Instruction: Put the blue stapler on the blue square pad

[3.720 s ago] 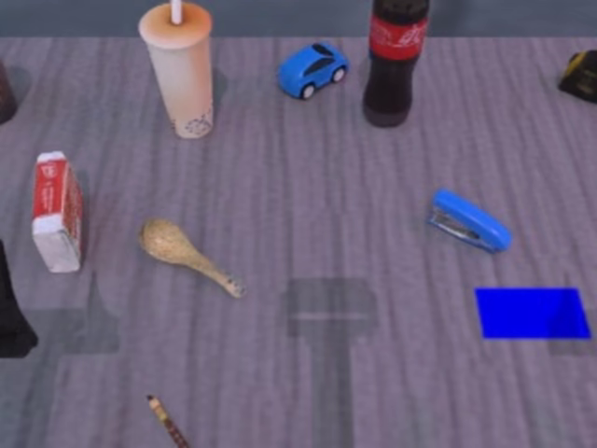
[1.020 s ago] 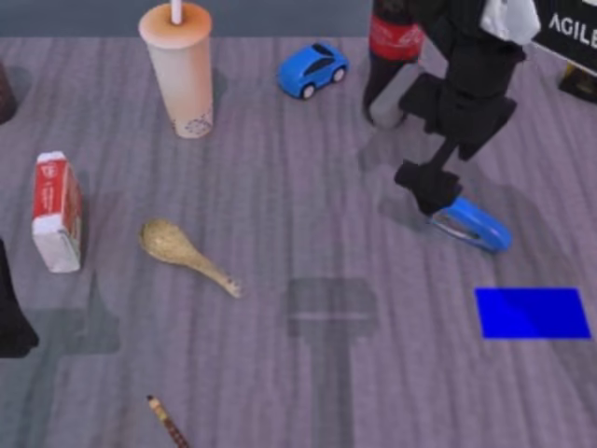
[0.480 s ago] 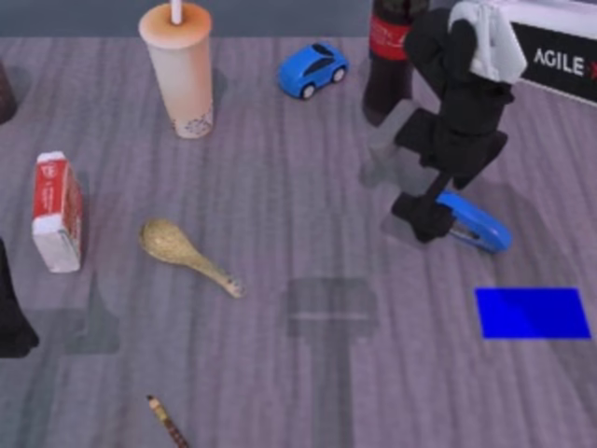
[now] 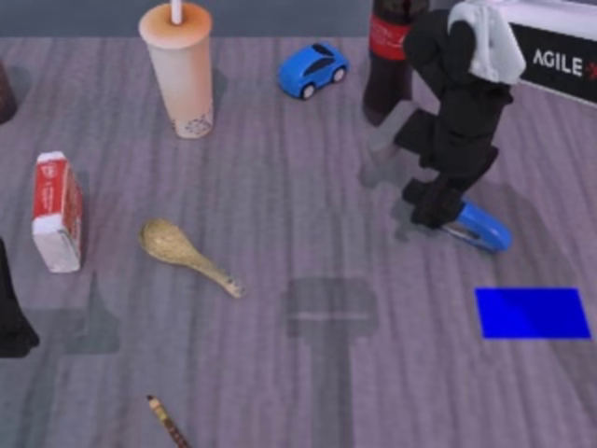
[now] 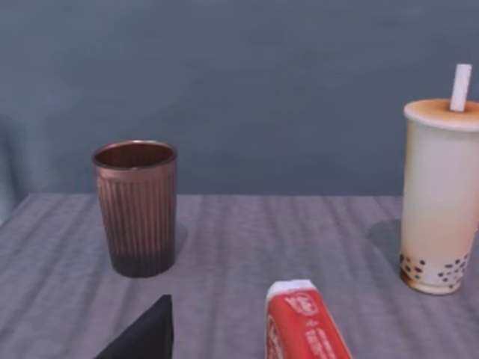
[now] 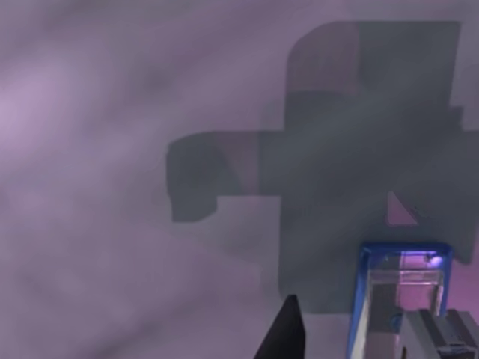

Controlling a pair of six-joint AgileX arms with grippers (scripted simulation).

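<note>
The blue stapler (image 4: 482, 227) lies slanted on the table at the right, a little above and left of the blue square pad (image 4: 532, 313). My right gripper (image 4: 434, 207) is down over the stapler's left end and covers it. In the right wrist view the stapler (image 6: 400, 295) lies between a black fingertip (image 6: 284, 333) and a grey finger at the other side, with a gap beside it, so the gripper (image 6: 359, 336) is open. The left gripper (image 4: 11, 322) is parked at the table's left edge.
A cola bottle (image 4: 387, 56) stands just behind the right arm, with a blue toy car (image 4: 312, 69) to its left. Farther left are a bubble tea cup (image 4: 182, 70), a red and white carton (image 4: 56, 210), a wooden spoon (image 4: 187, 254) and a brown cup (image 5: 137, 206).
The right arm came in from the upper right and lowered onto the stapler's left end, shifting slightly right in the last half second. Stapler and left arm have not moved.
</note>
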